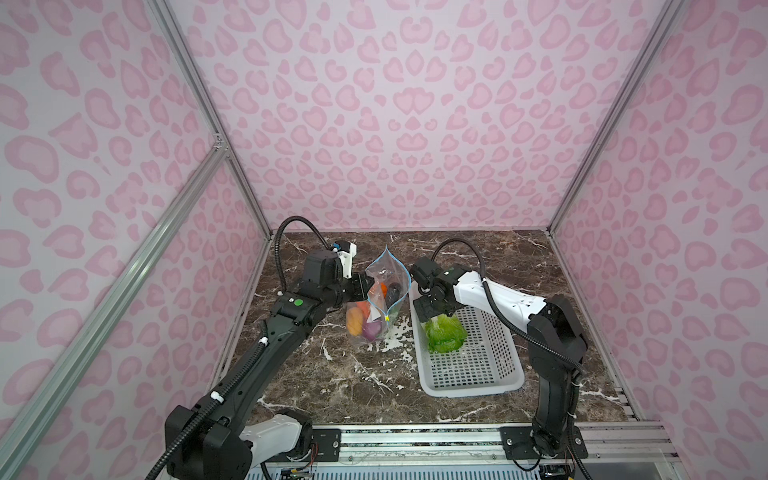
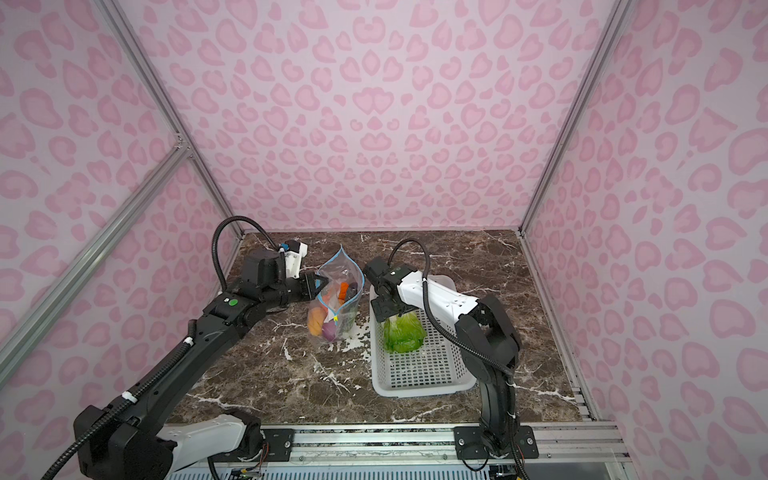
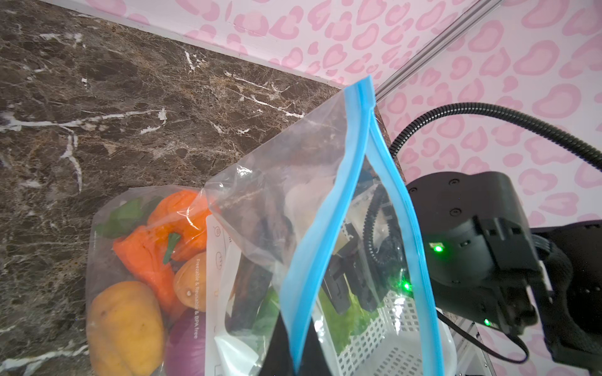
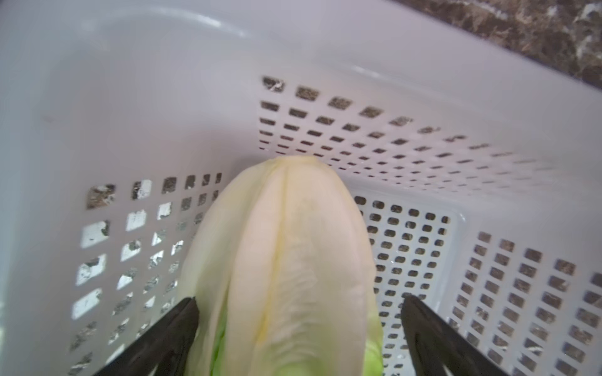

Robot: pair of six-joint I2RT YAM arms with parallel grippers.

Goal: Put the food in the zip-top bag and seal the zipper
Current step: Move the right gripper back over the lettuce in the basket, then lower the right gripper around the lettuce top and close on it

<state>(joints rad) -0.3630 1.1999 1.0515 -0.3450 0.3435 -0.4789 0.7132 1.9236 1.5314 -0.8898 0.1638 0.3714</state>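
The zip-top bag (image 1: pixel 384 291) (image 2: pixel 337 291) stands upright on the marble with its mouth gaping. My left gripper (image 1: pixel 362 286) (image 3: pixel 298 355) is shut on the bag's near rim, pinching the blue zipper (image 3: pixel 325 228). Inside the bag lie an orange bell pepper, a potato (image 3: pixel 125 325), a purple onion (image 3: pixel 185 345) and a dark cucumber (image 3: pixel 250 293). The white-green cabbage (image 1: pixel 444 336) (image 4: pixel 286 244) lies in the white basket (image 1: pixel 469 388). My right gripper (image 1: pixel 434 318) (image 4: pixel 299 301) is open and straddles the cabbage's pale stem end, with a gap at one finger.
The perforated basket (image 2: pixel 424 388) sits right of the bag, its left wall close to the bag's side. Pink patterned walls with metal posts enclose the marble table (image 1: pixel 353 386). The arm bases stand on a rail along the front edge.
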